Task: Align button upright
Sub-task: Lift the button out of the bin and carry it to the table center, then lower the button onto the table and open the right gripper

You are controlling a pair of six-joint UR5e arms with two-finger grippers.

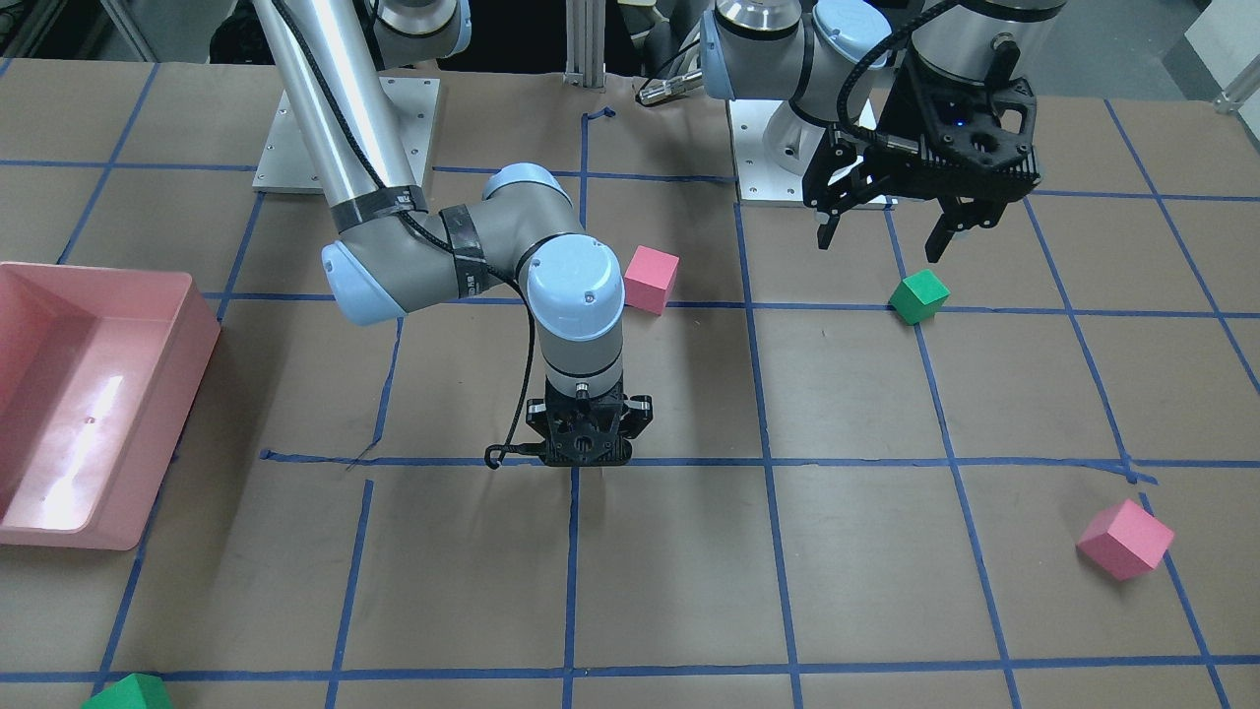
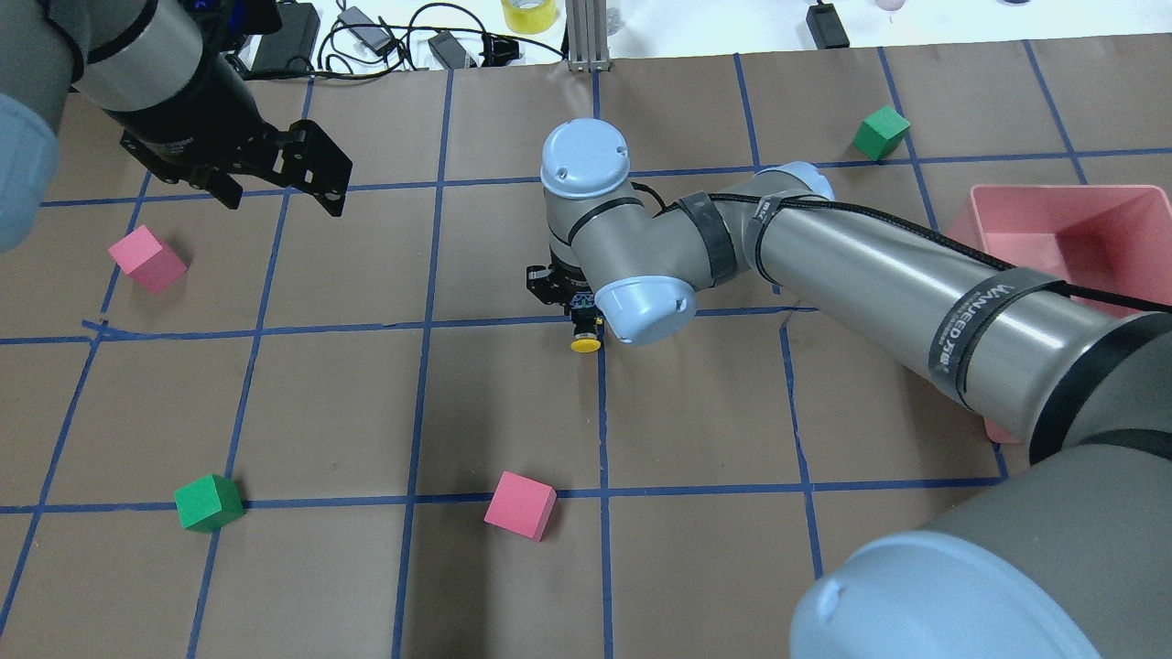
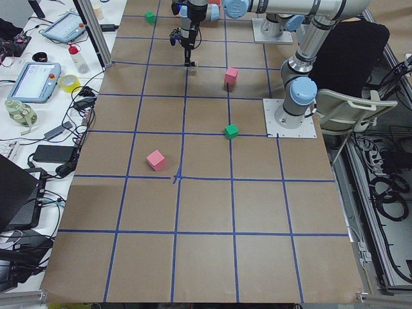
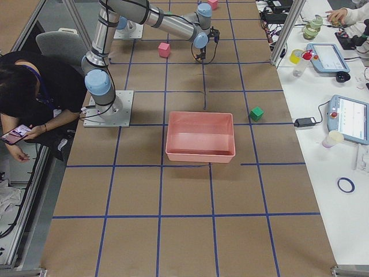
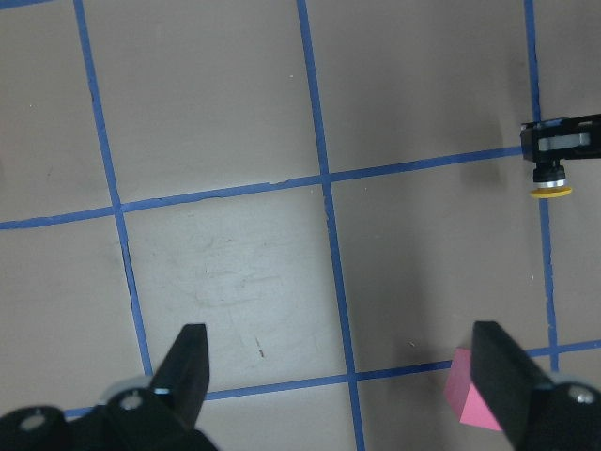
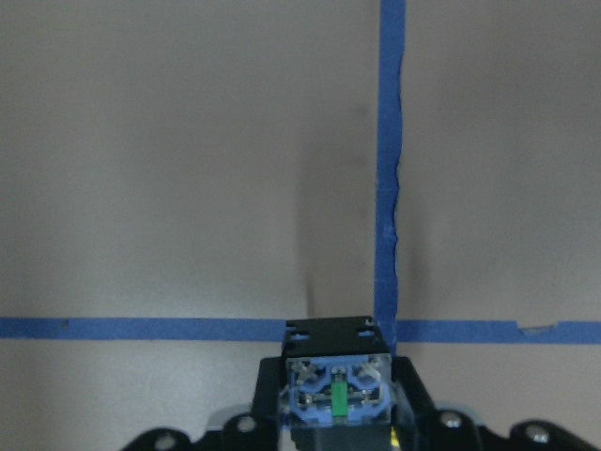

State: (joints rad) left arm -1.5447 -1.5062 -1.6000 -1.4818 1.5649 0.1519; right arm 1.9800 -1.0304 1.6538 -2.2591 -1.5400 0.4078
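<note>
The button shows its yellow cap (image 2: pixel 585 345) in the overhead view, near the table's middle on a blue tape line. My right gripper (image 2: pixel 579 320) points down and is shut on it. The right wrist view shows the button's base (image 6: pixel 336 395), with blue and green terminals, between the fingers. The cap sticks out sideways from the gripper, as the left wrist view (image 5: pixel 550 192) also shows. In the front view the right gripper (image 1: pixel 588 458) hides the button. My left gripper (image 2: pixel 279 197) is open and empty, held high over the far left of the table (image 1: pixel 879 246).
Pink cubes (image 2: pixel 147 259) (image 2: pixel 519 505) and green cubes (image 2: pixel 209 502) (image 2: pixel 881 132) lie scattered on the brown paper. A pink bin (image 2: pixel 1053 190) stands on the right side, beyond the right arm. Cables and tools lie along the far edge.
</note>
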